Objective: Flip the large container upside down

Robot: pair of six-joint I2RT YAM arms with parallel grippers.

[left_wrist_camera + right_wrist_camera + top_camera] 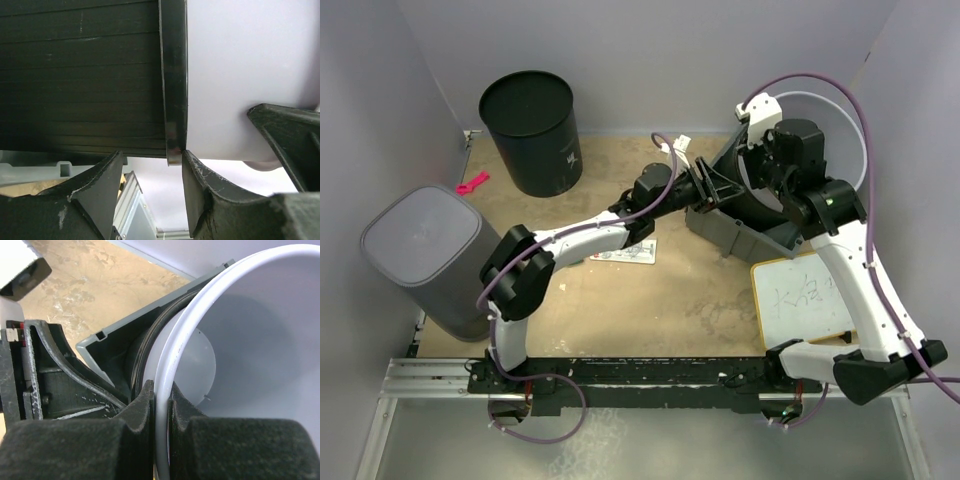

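1. The large container (235, 315) is lying tipped on its side at far right, against grey bin (740, 238).
2. R gripper (161, 390) is pinching its white rim. L gripper (150, 165) is straddling black band (172, 75), fingers spread, not clamped.
3. Step: mid-flip, approx. Next, prob.: L closing, then both arms rolling the mouth down.

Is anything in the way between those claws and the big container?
Nothing visible: the right claw pinches the white rim of the large container, and the left claw straddles its black band.
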